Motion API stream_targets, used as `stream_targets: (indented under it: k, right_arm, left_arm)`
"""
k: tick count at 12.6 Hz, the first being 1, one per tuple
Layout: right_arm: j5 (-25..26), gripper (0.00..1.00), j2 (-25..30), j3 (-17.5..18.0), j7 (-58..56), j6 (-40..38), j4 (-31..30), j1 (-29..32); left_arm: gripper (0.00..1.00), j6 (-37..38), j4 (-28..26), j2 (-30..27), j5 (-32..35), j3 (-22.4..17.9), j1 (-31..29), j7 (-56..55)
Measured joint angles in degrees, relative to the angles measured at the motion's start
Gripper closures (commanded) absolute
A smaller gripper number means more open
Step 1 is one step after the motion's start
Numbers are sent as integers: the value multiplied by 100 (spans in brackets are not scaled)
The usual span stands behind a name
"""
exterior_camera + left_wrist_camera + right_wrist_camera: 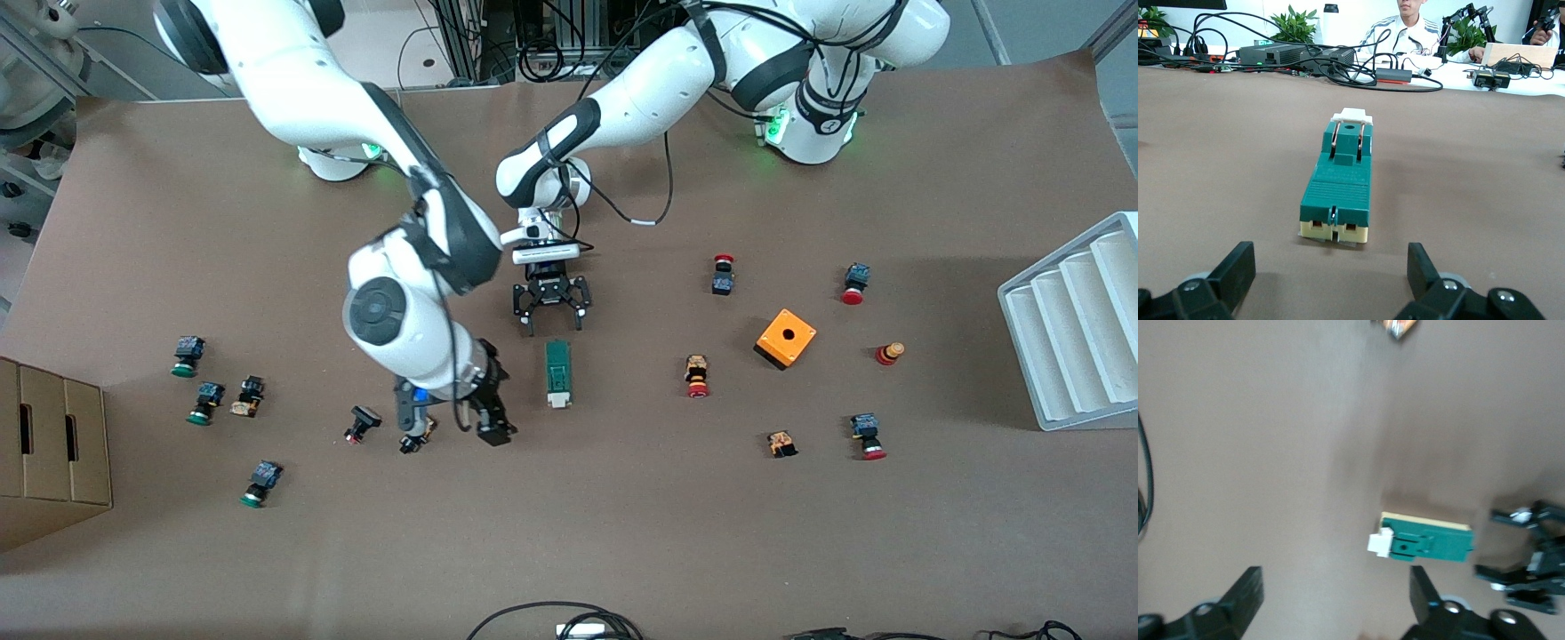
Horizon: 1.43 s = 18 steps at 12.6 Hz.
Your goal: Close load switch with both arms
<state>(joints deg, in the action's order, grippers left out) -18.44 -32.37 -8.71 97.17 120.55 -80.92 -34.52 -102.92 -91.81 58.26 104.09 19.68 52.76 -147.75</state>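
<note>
The load switch (556, 373) lies flat mid-table, a green bar whose white block is at the end nearer the front camera. In the left wrist view the load switch (1337, 183) lies straight ahead. My left gripper (551, 308) hangs low at the switch's green end, open, with nothing between its fingers (1238, 267). My right gripper (452, 428) is over the table beside the switch, toward the right arm's end, open wide and empty. In the right wrist view the load switch (1425, 540) lies off to one side of the right gripper (1335, 595), not between its fingers.
An orange box (785, 338) and several red-capped buttons (696, 376) lie toward the left arm's end. Green-capped buttons (206, 402) and a cardboard box (53, 444) are toward the right arm's end. Small black buttons (363, 424) lie close to the right gripper. A white rack (1076, 329) stands at the table's edge.
</note>
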Motion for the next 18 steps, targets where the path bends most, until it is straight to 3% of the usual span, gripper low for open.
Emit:
stream_targets:
  k: [5, 9, 14, 18]
  right_arm:
    - [0, 0, 1317, 137, -2192, -1738, -277, 1271]
    - [210, 0, 2353, 360, -4239, -2662, -679, 2182]
    - [676, 0, 3055, 416, -7271, -3006, -1056, 3191]
    - [1084, 0, 3290, 246, -9252, -2453, -1594, 3597]
  left_arm:
    - [0, 3, 1, 2, 0, -6, 6, -3]
    - [0, 5, 3, 3, 0, -8, 9, -4]
    - [0, 5, 9, 3, -6, -7, 9, -7]
    - [0, 1, 40, 4, -55, -7, 6, -8]
